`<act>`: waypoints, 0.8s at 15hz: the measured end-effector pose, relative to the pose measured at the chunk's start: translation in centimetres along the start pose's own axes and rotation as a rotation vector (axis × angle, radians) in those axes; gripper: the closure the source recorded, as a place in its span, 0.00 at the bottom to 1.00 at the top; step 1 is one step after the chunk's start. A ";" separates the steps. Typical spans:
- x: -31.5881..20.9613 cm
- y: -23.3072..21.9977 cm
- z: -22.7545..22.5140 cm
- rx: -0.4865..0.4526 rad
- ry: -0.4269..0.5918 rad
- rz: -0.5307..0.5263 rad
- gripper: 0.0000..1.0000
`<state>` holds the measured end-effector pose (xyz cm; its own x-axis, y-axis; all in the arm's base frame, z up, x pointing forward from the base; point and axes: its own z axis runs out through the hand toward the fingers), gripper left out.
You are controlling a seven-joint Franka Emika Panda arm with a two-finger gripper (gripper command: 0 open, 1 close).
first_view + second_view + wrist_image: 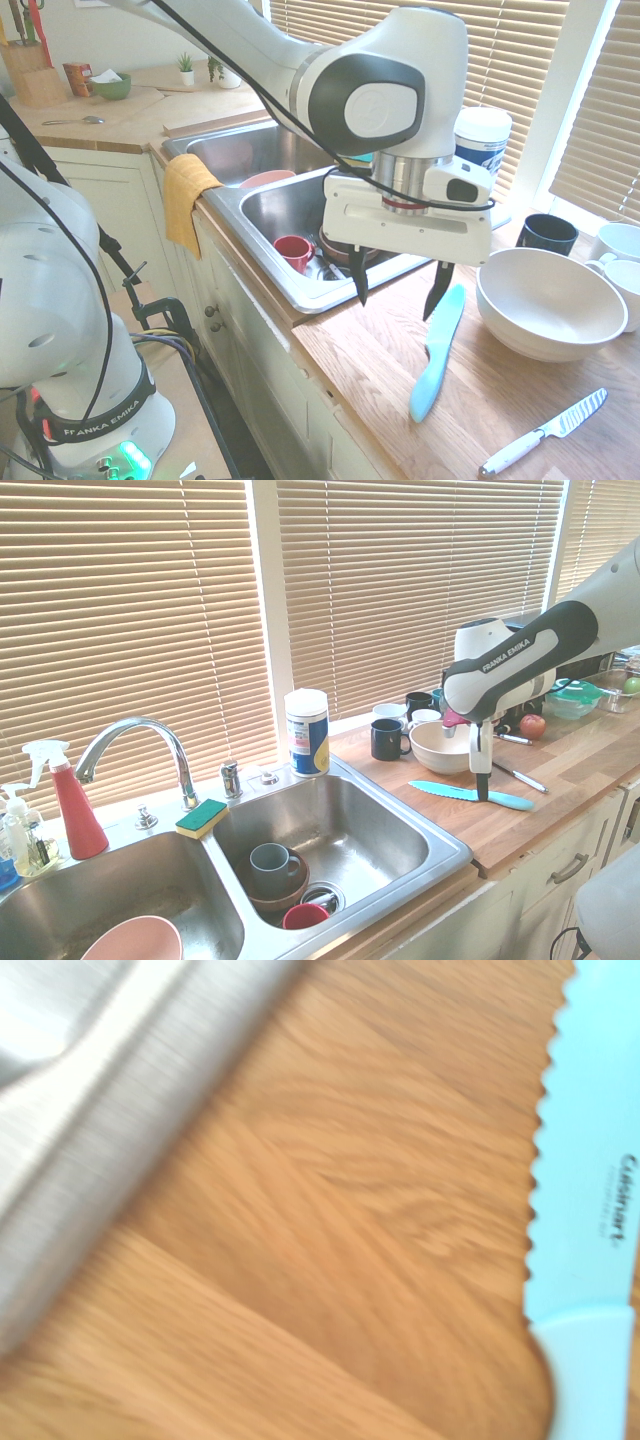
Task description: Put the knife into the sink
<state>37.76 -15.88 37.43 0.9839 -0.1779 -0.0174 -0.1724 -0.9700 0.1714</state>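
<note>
The teal knife (437, 355) lies flat on the wooden counter between the sink (262, 255) and the cream bowl, its serrated blade pointing toward the window. My gripper (400, 290) hangs open well above the counter. One finger stands over the knife's blade, the other toward the sink; nothing is held. In the second exterior view the gripper (482, 780) stands right over the knife (470, 793), to the right of the sink (440, 845). The wrist view shows the knife (600, 1210) on one side and the sink rim (110, 1090) on the other.
A cream bowl (550, 300) and a white-handled knife (545, 432) lie beyond the teal knife. A black mug (546, 233) and a white canister (482, 140) stand by the window. The near basin holds a red cup (294, 250) and other dishes. A yellow cloth (185, 195) hangs over the sink's front.
</note>
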 end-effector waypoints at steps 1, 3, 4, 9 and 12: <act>0.3 0.2 0.7 -0.006 0.003 -0.002 0.00; 0.9 0.9 2.2 -0.007 0.002 0.002 0.00; 1.2 1.4 2.8 -0.004 0.002 0.008 0.00; 2.4 2.9 4.1 0.043 0.006 0.041 0.00; 3.0 3.0 4.5 0.060 0.005 0.043 0.00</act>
<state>40.01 -20.03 33.50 0.9758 -0.2187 -0.0065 -0.2166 -0.9698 0.1123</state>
